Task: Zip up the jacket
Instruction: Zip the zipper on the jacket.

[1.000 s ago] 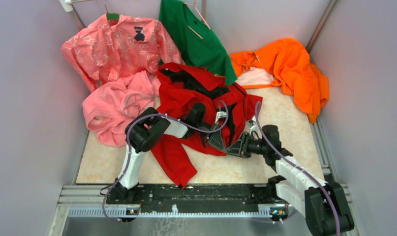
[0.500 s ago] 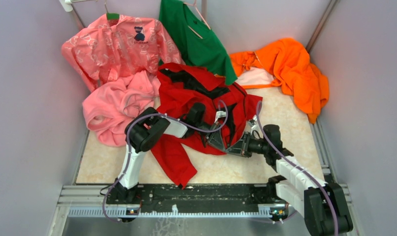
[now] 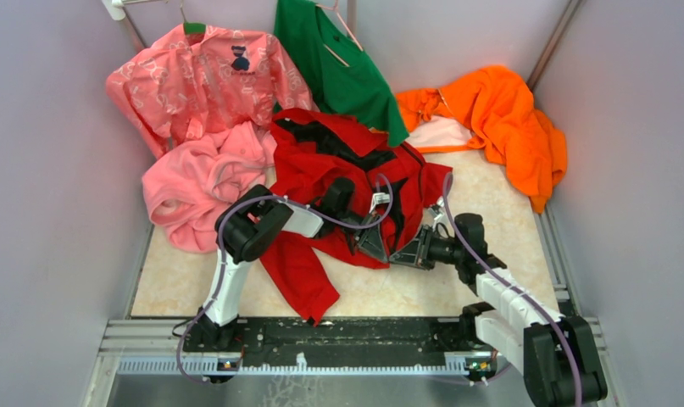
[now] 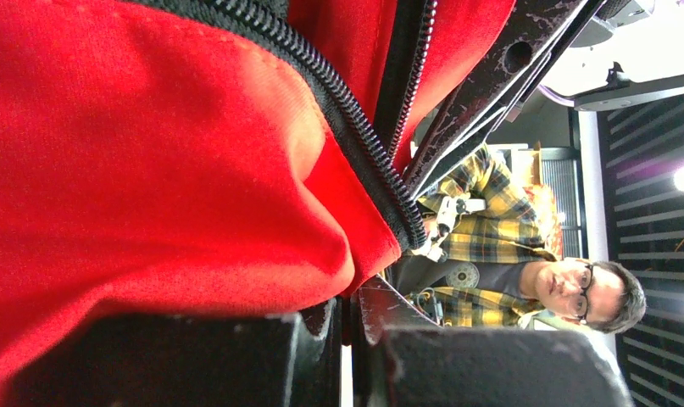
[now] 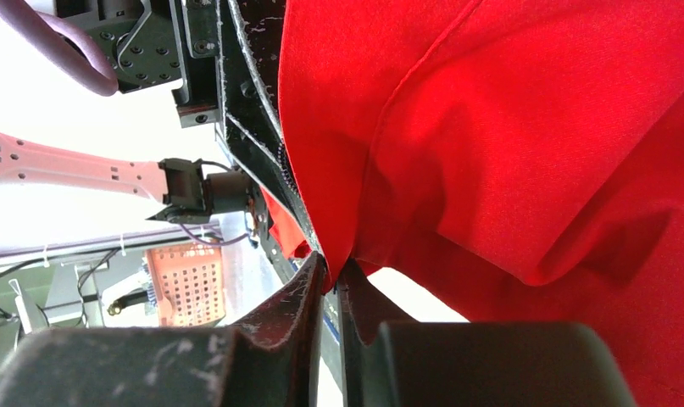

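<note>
At the far left a pink fleece garment (image 3: 194, 191) lies bunched on the bench (image 3: 491, 203), touching the red jacket (image 3: 308, 174), which is spread crumpled across the middle with its dark lining showing near the back and one sleeve trailing toward the near edge. The left tool (image 3: 374, 239) reaches over the jacket's front. Seen from its own wrist, the left tool (image 4: 347, 309) has its jaws nipped tight on a fold of red cloth right at the end of the dark zipper (image 4: 355, 144). Just beside it, the right tool (image 3: 403, 252) comes in from the right. Its wrist view shows the right tool (image 5: 330, 271) narrowed onto a hanging corner of the same red fabric. Behind hangs a green garment (image 3: 338, 68), and an orange garment (image 3: 508, 127) is heaped at the far right.
</note>
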Controlling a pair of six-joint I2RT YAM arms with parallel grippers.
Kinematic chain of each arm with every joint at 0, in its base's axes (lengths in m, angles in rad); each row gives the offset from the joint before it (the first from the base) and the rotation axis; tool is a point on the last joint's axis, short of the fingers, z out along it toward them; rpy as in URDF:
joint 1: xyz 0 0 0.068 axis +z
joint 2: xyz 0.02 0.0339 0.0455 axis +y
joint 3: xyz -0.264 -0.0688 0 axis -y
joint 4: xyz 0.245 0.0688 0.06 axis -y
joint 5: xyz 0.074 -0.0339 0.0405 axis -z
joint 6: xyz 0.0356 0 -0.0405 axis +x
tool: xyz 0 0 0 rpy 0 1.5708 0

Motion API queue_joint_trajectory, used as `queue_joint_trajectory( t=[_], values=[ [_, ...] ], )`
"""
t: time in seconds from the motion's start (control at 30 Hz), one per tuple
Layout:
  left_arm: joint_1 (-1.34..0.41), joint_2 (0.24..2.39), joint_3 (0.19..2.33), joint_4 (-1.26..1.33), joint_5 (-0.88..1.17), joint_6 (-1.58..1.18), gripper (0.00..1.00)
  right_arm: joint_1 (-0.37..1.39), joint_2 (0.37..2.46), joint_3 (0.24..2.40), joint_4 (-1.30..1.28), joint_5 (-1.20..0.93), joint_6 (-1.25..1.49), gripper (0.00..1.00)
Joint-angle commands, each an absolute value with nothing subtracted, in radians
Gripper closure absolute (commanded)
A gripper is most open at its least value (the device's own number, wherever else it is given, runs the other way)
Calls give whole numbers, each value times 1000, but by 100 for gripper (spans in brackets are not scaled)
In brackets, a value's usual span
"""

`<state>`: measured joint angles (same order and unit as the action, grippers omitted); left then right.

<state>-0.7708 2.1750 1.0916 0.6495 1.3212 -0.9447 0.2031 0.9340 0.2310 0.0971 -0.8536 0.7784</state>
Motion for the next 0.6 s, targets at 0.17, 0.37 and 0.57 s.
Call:
queue_joint_trajectory(
  t=[0.17,0.37,0.57],
  values=[
    [-775,2180,1112,638,1349,-909,100,192,916,277,143,-879,792,100],
    [-776,2172,1175,348,1278,-685,100,184,920,296,107,-930,918,100],
    [-776,2157,1215,118,1183,-509,100,157,943,311,93,-995,1045,100]
  ],
)
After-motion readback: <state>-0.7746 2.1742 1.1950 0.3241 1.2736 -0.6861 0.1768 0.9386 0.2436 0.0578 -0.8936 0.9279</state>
